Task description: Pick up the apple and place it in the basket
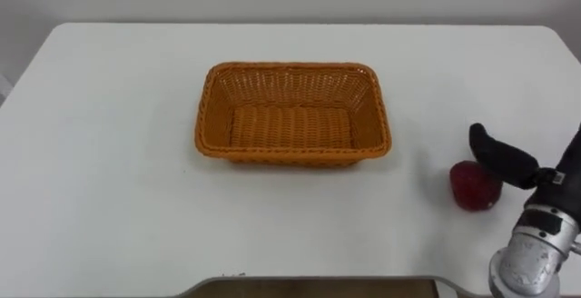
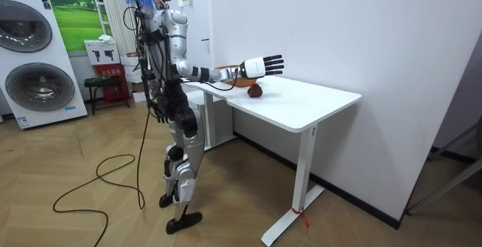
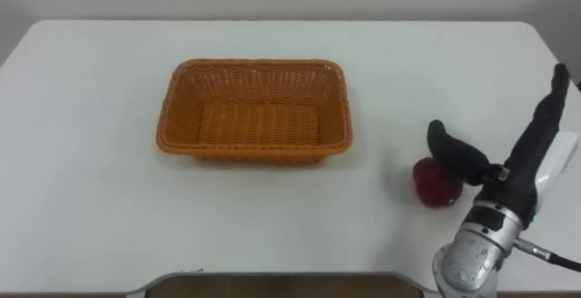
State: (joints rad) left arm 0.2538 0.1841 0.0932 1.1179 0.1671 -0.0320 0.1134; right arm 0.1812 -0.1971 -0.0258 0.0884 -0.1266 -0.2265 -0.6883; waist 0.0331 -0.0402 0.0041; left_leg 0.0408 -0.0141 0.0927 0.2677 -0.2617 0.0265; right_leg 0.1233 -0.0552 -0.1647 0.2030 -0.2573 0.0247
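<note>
A dark red apple (image 3: 435, 185) lies on the white table (image 3: 91, 198), to the right of the basket and near the front edge. My right hand (image 3: 534, 149) hovers just right of it and is open. Its fingers point straight away from me and its thumb (image 1: 501, 159) reaches over the top of the apple. An orange wicker basket (image 3: 178, 107) sits mid-table with nothing in it. In the room view my right hand (image 2: 264, 65) stretches out above the apple (image 2: 255, 90), and my left hand (image 2: 160, 114) hangs by my hip.
I stand at the table's (image 2: 301, 104) long side, with a white wall behind it. Washing machines (image 2: 34, 66) and a small red stool (image 2: 102, 89) stand far behind me. A bare strip of tabletop separates the basket (image 1: 377, 107) from the apple (image 1: 473, 187).
</note>
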